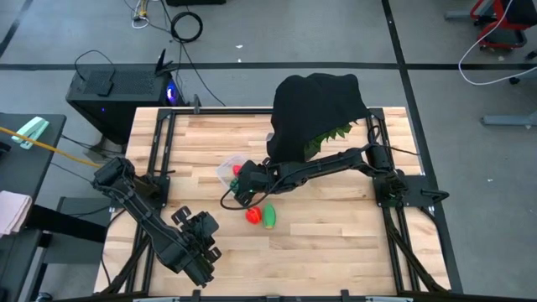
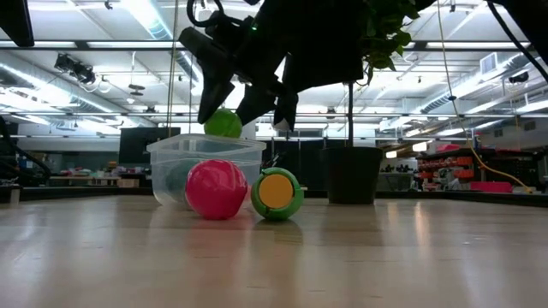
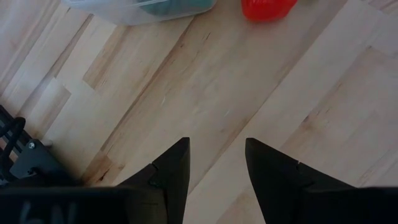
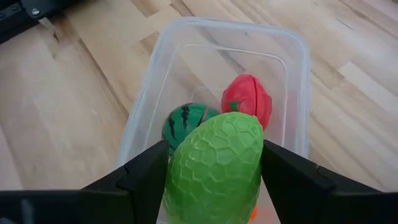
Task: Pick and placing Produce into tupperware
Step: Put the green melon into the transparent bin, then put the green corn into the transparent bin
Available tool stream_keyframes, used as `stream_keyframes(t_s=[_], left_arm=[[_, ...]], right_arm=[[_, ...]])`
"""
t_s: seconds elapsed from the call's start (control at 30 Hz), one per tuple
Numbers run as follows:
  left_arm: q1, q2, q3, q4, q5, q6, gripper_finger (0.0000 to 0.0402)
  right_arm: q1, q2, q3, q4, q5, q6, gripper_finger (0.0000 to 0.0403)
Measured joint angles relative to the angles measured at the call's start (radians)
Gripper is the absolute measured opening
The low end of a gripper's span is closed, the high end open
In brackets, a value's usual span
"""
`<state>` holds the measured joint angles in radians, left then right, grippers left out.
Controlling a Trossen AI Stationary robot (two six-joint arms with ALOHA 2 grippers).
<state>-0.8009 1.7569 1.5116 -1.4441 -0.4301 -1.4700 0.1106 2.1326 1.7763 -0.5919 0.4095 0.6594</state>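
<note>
your right gripper (image 4: 214, 180) is opening around a light green fruit (image 4: 214, 171) directly over the tupperware (image 4: 298, 74) (watermelon and red toy already inside). release off-centre and it could bounce out; left gripper (image 3: 216, 165) idles open, near-left.

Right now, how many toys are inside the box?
2 seen: a striped ball and a red toy in the box. Others may hide under the green toy above.
</note>
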Motion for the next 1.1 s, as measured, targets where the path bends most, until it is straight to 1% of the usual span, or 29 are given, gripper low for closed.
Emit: stream_keyframes(t_s=[0.5, 0.73, 0.93, 1.1], left_arm=[[0.0, 0.001, 0.0, 0.001, 0.0, 0.0, 0.0162], [0.0, 0.001, 0.0, 0.0, 0.0, 0.0, 0.0162], [0.0, 0.001, 0.0, 0.0, -0.003, 0.0, 0.0162], [0.0, 0.001, 0.0, 0.002, -0.003, 0.022, 0.0162]], right_arm=[[-0.002, 0.0, 0.0, 0.014, -0.023, -0.004, 0.0282], [-0.002, 0.0, 0.0, 0.039, -0.029, 0.0, 0.0282], [0.026, -0.025, 0.03, 0.039, -0.106, -0.029, 0.0278], [0.1, -0.069, 0.045, 0.022, -0.162, -0.089, 0.0276]])
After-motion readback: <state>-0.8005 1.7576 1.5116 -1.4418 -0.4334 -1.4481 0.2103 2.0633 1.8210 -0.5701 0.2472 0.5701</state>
